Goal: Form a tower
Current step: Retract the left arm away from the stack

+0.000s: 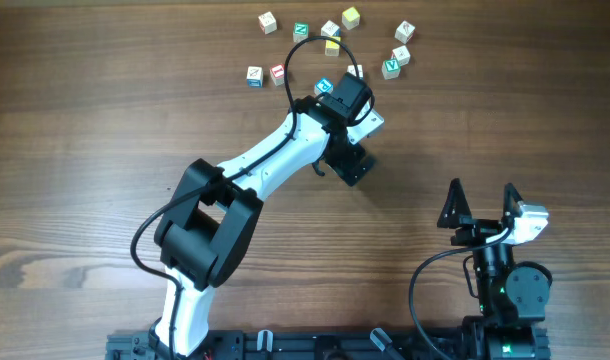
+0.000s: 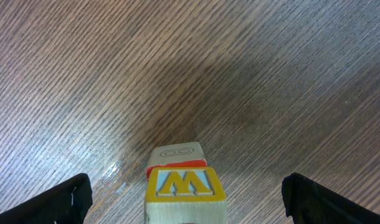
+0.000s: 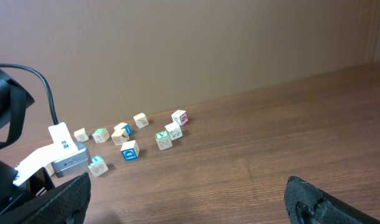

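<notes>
Tower inside wide-spread left hand, untouched; right hand wide, empty; loose cubes scattered nearby.

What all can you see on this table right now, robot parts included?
table: one, brown wood, under everything.
loose cubes: about a dozen, pale with green, red, blue and yellow markings, scattered on the far side.
tower: one, at least two cubes showing, top one yellow-framed with a W, visible only in the left wrist view.
left arm: one, white and black, reaching toward the cubes.
left gripper: one, black, open, straddling the tower without touching it.
right arm: one, black, near right side.
right gripper: one, black, open, empty, well away from the cubes.
</notes>
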Robot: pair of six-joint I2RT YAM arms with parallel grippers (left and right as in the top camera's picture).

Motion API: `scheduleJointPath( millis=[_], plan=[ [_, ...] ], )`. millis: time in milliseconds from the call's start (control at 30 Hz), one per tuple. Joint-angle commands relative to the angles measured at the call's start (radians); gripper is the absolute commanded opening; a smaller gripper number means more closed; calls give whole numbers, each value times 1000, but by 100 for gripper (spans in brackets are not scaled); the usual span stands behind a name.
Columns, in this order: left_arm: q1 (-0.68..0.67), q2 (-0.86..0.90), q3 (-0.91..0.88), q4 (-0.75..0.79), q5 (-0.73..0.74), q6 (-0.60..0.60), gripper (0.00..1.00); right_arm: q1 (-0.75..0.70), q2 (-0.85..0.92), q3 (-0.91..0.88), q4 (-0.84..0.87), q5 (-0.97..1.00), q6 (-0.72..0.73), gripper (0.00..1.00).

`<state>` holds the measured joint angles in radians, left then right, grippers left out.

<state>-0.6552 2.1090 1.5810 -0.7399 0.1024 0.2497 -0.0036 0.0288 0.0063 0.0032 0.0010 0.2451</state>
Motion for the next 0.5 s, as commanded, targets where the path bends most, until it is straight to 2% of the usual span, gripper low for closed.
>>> scheduleJointPath(
  millis=[0,133,267,333,367,400,467],
  plan=[
    [-3,-74,84,-1,-79,5,100,-5,-5,-1,3,6,-7,100],
    [35,-225,147,-32,-221,-55,100,-5,-5,-1,3,6,-7,100],
    [201,-404,147,-40,-220,-216,100,-5,-5,-1,7,6,-6,100],
    [325,-432,146,-102,-193,-285,100,-5,-5,-1,6,-10,156,100],
    [376,-432,146,-136,-134,-285,100,-5,-5,-1,-2,-92,356,100],
    [439,-432,142,-153,-34,-285,100,-5,2,-1,16,-254,541,100],
    [515,-432,132,-156,95,-280,100,-5,8,-1,24,-270,758,100]
  ],
)
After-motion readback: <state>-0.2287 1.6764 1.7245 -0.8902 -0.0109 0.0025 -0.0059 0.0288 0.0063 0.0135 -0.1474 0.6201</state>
